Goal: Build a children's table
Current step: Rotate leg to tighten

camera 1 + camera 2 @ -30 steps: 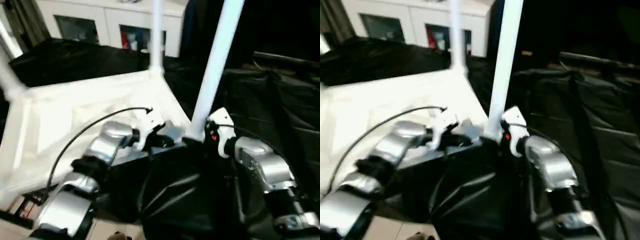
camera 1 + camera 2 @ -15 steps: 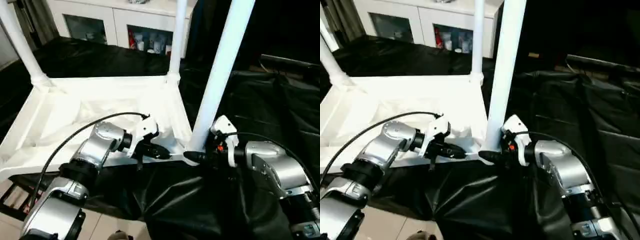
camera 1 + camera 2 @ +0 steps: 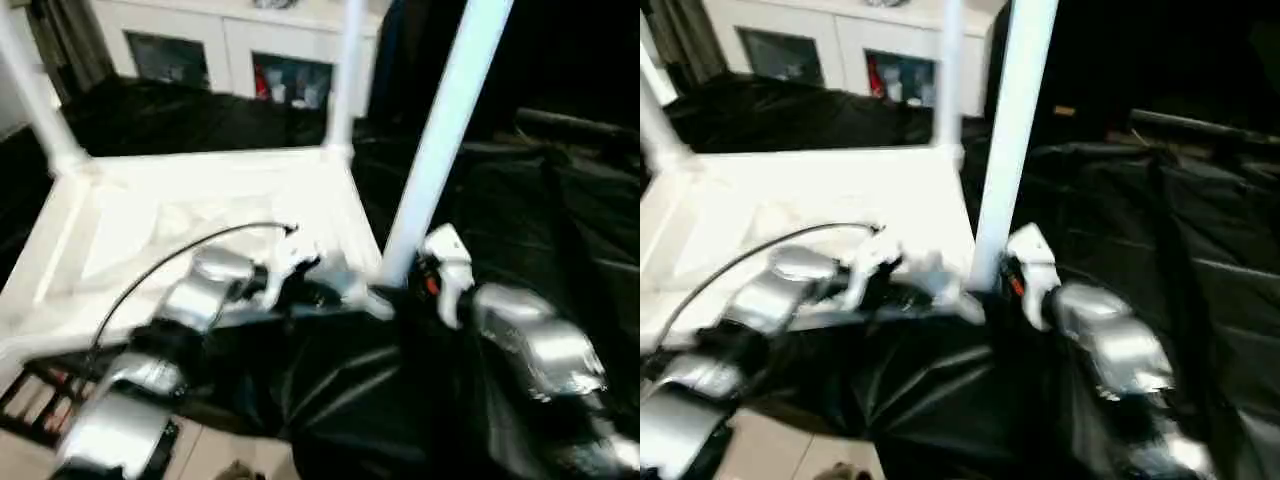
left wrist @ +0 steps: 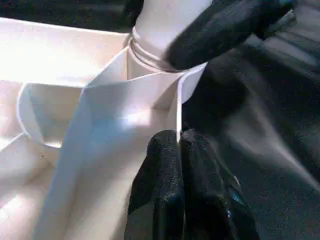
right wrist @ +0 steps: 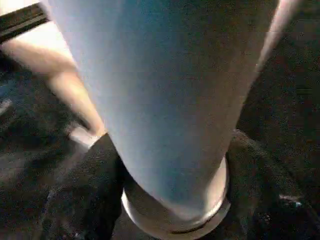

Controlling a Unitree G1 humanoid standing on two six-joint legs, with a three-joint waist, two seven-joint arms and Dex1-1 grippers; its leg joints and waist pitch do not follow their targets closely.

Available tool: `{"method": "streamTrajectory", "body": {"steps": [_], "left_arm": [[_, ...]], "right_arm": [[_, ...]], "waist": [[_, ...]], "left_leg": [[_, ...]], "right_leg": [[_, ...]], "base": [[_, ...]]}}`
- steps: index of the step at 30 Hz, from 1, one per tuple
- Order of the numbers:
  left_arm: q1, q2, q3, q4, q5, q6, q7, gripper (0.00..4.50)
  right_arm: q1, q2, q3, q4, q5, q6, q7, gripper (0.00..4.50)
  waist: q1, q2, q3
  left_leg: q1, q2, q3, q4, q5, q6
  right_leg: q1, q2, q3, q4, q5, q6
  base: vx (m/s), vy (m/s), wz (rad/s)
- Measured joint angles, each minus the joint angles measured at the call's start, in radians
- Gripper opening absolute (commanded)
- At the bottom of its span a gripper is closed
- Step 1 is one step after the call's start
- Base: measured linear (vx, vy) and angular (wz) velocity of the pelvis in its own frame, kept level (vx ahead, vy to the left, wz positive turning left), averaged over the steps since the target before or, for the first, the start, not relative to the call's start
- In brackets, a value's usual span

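The children's table top [image 3: 200,200] lies upside down on black sheeting, ribbed underside up. White legs stand in three corner sockets: far left [image 3: 30,90], far right [image 3: 345,70] and near right [image 3: 440,130]. My left gripper [image 4: 179,137] is shut on the thin rim of the top, just beside the near right socket. My right gripper [image 5: 175,200] is closed around the base of the near right leg [image 5: 165,100], a black finger [image 5: 85,200] on each side of it. One of its fingers [image 4: 225,25] presses against that leg above the socket.
White cabinets [image 3: 240,50] with glass doors stand behind the table. Black sheeting [image 3: 560,200] covers the surface to the right and in front. A strip of floor with a low rack [image 3: 40,400] shows at the lower left.
My right gripper's fingers have drawn in onto the base of the near right leg. The left gripper keeps its pinch on the rim. The head camera has shifted.
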Motion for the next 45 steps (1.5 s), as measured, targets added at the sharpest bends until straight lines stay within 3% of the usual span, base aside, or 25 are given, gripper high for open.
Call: {"method": "streamTrajectory", "body": {"steps": [5,9,10,15,22,26,30,35,45], "left_arm": [[-0.052,-0.113,0.033,0.092,0.012,0.023,0.219,0.0],[-0.066,-0.14,0.046,0.114,0.012,0.026,0.269,0.0],[-0.068,-0.141,0.048,0.117,0.012,0.023,0.271,0.0],[-0.071,-0.141,0.048,0.124,0.013,0.008,0.265,0.0],[-0.059,-0.106,0.031,0.107,0.011,-0.021,0.173,0.0],[-0.03,-0.05,0.009,0.06,0.008,-0.047,0.044,0.0],[-0.005,-0.006,-0.013,0.011,-0.011,-0.049,-0.079,0.0],[0.027,0.046,-0.032,-0.049,-0.027,-0.043,-0.182,0.0],[0.05,0.066,-0.038,-0.09,-0.029,-0.023,-0.233,0.0]], "right_arm": [[-0.101,0.136,-0.1,0.148,-0.02,-0.013,-0.311,2.61],[-0.132,0.173,-0.119,0.2,-0.033,-0.057,-0.393,2.61],[-0.135,0.177,-0.12,0.209,-0.035,-0.068,-0.395,3.17],[-0.136,0.175,-0.123,0.215,-0.045,-0.082,-0.367,3.59],[-0.084,0.062,-0.043,0.134,-0.041,-0.069,-0.163,4.21],[-0.026,-0.061,0.025,0.025,-0.017,-0.028,0.049,4.43],[0.008,-0.139,0.065,-0.045,0.023,-0.006,0.194,4.43],[0.025,-0.195,0.084,-0.078,0.05,-0.009,0.306,4.05],[0.053,-0.197,0.083,-0.119,0.065,0.024,0.337,3.29]], "waist": [[-0.022,0.0,0.0],[-0.024,0.0,0.0],[-0.024,0.0,0.0],[-0.022,0.0,0.0],[-0.019,0.0,0.0],[-0.009,0.0,0.0],[0.008,0.0,0.0],[0.009,0.0,0.0],[0.012,0.0,0.0]], "left_leg": [[-0.001,-0.001,-0.002,0.001,0.0,0.0],[-0.001,-0.001,-0.003,0.0,0.0,0.0],[-0.001,-0.001,-0.003,0.0,0.0,0.0],[-0.001,-0.001,-0.003,-0.001,0.0,0.0],[-0.002,0.0,-0.002,-0.004,0.0,0.0],[-0.002,0.001,-0.002,-0.007,0.0,0.0],[-0.002,0.0,-0.001,-0.006,0.0,0.0],[-0.002,0.0,0.0,-0.004,0.0,0.0],[-0.002,0.001,0.0,-0.005,0.0,0.0]], "right_leg": [[0.0,-0.001,-0.002,-0.004,-0.001,0.001],[0.0,-0.001,-0.003,-0.004,-0.001,0.001],[0.0,-0.001,-0.003,-0.003,-0.001,0.001],[0.0,0.0,-0.002,-0.002,0.0,0.0],[-0.001,0.0,-0.002,-0.002,0.002,-0.003],[-0.002,0.001,-0.002,-0.001,0.002,-0.004],[-0.002,0.001,-0.001,-0.001,0.002,-0.004],[-0.002,0.0,0.0,-0.001,0.002,-0.003],[-0.002,0.0,0.0,0.0,0.002,-0.003]], "base": [[0.0,0.0,0.0],[0.0,0.0,0.0],[0.0,0.0,0.0],[0.0,0.0,0.0],[0.0,0.0,0.0],[0.0,0.0,0.0],[0.0,0.0,0.0],[0.0,0.0,0.0],[0.0,0.0,0.0]]}}
